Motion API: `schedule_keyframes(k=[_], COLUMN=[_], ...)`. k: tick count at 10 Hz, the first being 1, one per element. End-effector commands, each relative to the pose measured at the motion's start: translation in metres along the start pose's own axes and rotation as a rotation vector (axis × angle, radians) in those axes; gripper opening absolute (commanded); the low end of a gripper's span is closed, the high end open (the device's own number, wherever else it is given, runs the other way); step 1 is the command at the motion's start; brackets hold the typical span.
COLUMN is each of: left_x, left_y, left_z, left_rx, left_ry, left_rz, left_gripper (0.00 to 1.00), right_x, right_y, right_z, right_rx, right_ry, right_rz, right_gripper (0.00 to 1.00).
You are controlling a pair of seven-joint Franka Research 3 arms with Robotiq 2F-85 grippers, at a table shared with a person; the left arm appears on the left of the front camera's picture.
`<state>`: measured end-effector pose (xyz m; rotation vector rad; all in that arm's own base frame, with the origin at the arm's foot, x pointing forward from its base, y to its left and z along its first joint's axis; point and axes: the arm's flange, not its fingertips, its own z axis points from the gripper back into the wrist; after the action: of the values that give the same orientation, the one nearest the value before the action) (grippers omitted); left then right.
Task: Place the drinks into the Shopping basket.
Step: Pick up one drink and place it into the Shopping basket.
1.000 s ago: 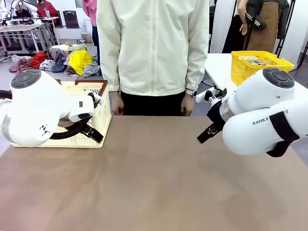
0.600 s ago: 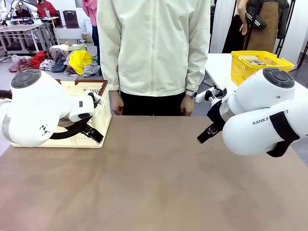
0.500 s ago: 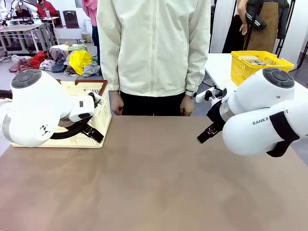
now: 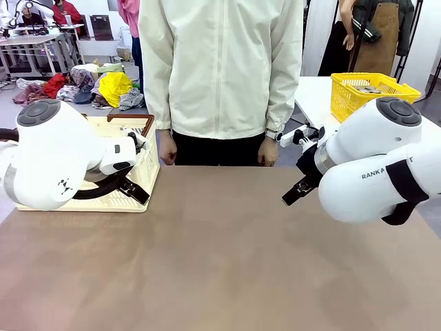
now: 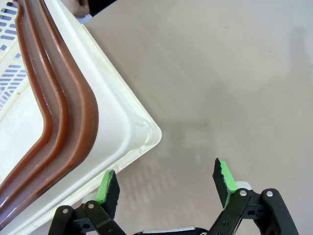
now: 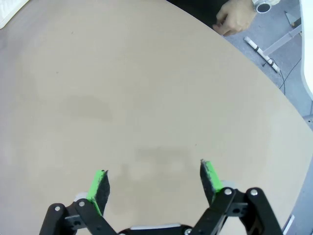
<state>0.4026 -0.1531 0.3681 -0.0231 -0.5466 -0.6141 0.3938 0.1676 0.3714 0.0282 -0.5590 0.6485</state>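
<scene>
The Shopping basket (image 4: pixel 145 181), cream-white with dark brown handles, stands at the table's far left, partly behind my left arm. In the left wrist view its corner (image 5: pixel 124 132) lies just left of my open left gripper (image 5: pixel 166 179), which hovers over the bare tabletop beside it with nothing between the green pads. My right gripper (image 6: pixel 154 178) is also open and empty above the brown table. The drinks are out of view.
A person in a pale jacket (image 4: pixel 220 69) stands at the far edge, hands (image 4: pixel 267 153) hanging at the table's rim; one hand (image 6: pixel 234 17) shows in the right wrist view. A yellow basket (image 4: pixel 368 91) sits on a separate table at the back right.
</scene>
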Motion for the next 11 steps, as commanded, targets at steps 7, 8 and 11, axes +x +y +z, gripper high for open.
schedule_keyframes(k=[7,8,11], left_x=[0.000,0.001,0.001], left_y=[0.000,-0.002,-0.010], left_z=[0.000,0.010,0.059], left_rx=[0.000,-0.109,-0.307], left_ry=[0.000,0.079,0.287], left_rz=[0.000,0.020,0.280], left_gripper=[1.00,1.00,1.00], right_x=[0.000,0.002,-0.005], right_y=[0.000,-0.005,-0.028], right_z=[0.000,0.006,0.039], right_rx=[0.000,0.052,0.241], right_ry=[0.000,0.050,0.301], right_rz=[0.000,-0.052,-0.339], right_gripper=[1.00,1.00,1.00])
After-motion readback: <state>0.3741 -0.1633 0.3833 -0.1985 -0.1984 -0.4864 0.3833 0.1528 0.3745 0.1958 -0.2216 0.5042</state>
